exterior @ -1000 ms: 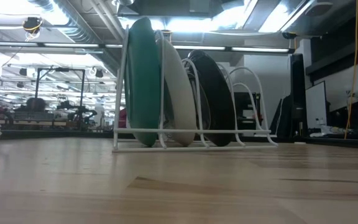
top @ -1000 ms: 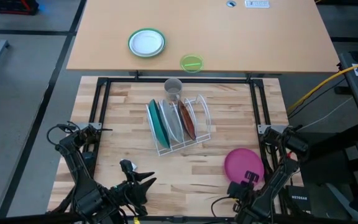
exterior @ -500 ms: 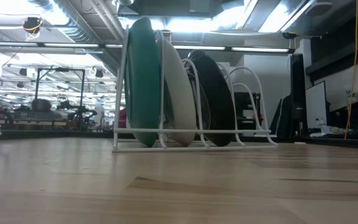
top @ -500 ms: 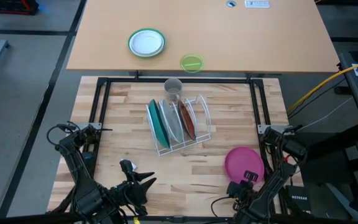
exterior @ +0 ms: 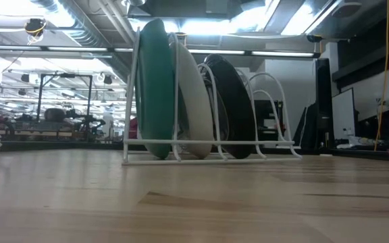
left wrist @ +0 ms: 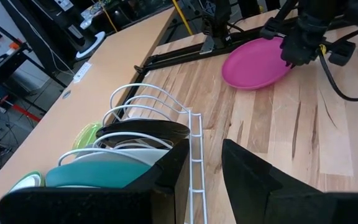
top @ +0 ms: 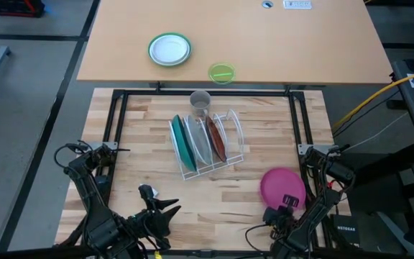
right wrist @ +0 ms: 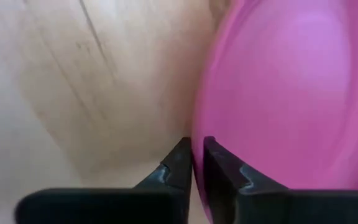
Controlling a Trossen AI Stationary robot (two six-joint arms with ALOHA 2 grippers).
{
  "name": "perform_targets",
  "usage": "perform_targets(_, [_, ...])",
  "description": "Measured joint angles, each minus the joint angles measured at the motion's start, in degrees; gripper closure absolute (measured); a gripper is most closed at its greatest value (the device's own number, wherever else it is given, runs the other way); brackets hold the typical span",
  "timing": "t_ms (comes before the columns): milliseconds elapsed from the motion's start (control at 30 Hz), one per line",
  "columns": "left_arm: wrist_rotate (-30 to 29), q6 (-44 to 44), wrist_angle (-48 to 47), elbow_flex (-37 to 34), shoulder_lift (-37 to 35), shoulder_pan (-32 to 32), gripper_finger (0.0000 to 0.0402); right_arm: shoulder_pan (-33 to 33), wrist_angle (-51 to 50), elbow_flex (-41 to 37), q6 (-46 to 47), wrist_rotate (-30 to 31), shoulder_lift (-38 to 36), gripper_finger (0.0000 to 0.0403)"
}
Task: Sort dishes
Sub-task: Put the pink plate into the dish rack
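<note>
A magenta pink plate [top: 279, 184] lies on the wood table at the near right. My right gripper [top: 289, 202] is at its near rim, shut on it. The teal plate [top: 181, 144], white plate [top: 198, 140] and dark red plate [top: 215, 138] stand on edge in a white wire rack [top: 225, 160] at the table's middle; the low view shows them too [exterior: 157, 88]. My left gripper [top: 165, 209] is open and empty near the near edge, left of the middle, pointing toward the rack [left wrist: 194, 149]. My right gripper pinches the pink plate's near rim [right wrist: 197, 146] between its two fingers [right wrist: 178, 167], coming from the near side and slanting down. The rim runs across the fingers. The plate lies low on the table [left wrist: 253, 62]; whether its held side is lifted, I cannot tell.
A grey cup [top: 200, 103] stands just behind the rack. A small green-rimmed white plate [top: 169, 49] and a lime-green dish [top: 221, 73] sit on the farther tan table. A black frame [top: 117, 108] borders the wood table. Two rack slots at the right [top: 234, 129] hold nothing.
My right gripper has shifted slightly toward the far edge with the pink plate, which now shows a little more at the low view's right edge. The rack and its plates have stayed put.
</note>
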Motion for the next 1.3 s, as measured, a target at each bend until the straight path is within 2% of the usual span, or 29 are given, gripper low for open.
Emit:
perform_targets(100, [0.00, 0.00, 0.00, 0.01, 0.00, -0.02, 0.0318, -0.02, -0.35, -0.07, -0.76, 1.69, 0.00, 0.0390])
perform_targets(267, [0.01, 0.00, 0.00, 0.01, 0.00, 0.00, 0.0318, -0.33, -0.42, 0.09, 0.04, 2.71, 0.00, 0.0383])
perform_targets(400, [0.01, 0.02, -0.01, 0.01, 0.00, -0.02, 0.0318, -0.44, -1.04, 1.79, 0.23, 5.05, 0.02, 0.0392])
perform_targets(700, [0.01, 0.00, -0.01, 0.01, 0.02, -0.02, 0.0318, -0.39, -12.04, 12.14, 1.03, 14.10, 0.04, 0.0392])
perform_targets(867, [0.01, -0.56, 0.00, 0.01, 0.02, -0.02, 0.0318, -0.39, -20.25, 21.02, 0.99, 21.92, 0.04, 0.0392])
perform_targets(1000, [0.00, -1.07, -0.01, 0.01, 0.02, -0.02, 0.0318, -0.39, -19.97, 24.89, 0.12, 32.81, -2.01, 0.0392])
perform_targets(1133, [0.01, -1.06, -0.02, 0.01, 0.02, -0.01, 0.0318, -0.39, -19.96, 26.28, -1.73, 43.56, -5.80, 0.0392])
perform_targets(1300, [0.01, -1.06, -0.03, 0.01, 0.02, -0.01, 0.0318, -0.84, -19.95, 26.40, -6.18, 54.02, -12.02, 0.0392])
